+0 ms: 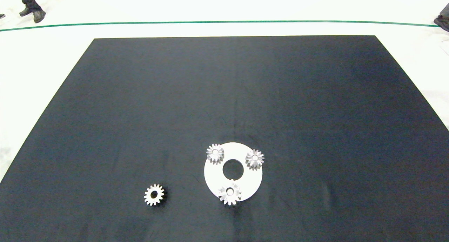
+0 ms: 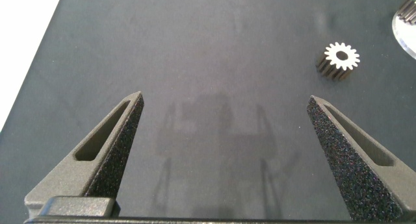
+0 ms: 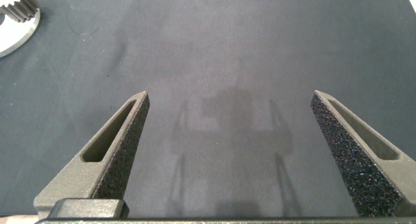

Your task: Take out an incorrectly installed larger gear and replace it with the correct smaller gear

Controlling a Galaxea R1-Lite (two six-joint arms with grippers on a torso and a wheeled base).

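Gears first: the larger gear (image 1: pixel 229 194) sits on the white disc's (image 1: pixel 250 184) near edge, the smaller gear (image 1: pixel 154 195) lies left of that disc, so either spread-open, empty hand (image 2: pixel 224 130) (image 3: pixel 229 130) should pinch the big one squarely.

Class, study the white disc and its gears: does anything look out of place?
Yes. On the white disc, the larger gear overhangs the rim beside two smaller ridged gears, while the smaller gear lies apart on the black mat.

I see a black mat (image 1: pixel 231 94) on a white floor (image 1: pixel 224 7); beyond the mat, a green line (image 1: pixel 224 22) and a person's shoes (image 1: pixel 33 14).
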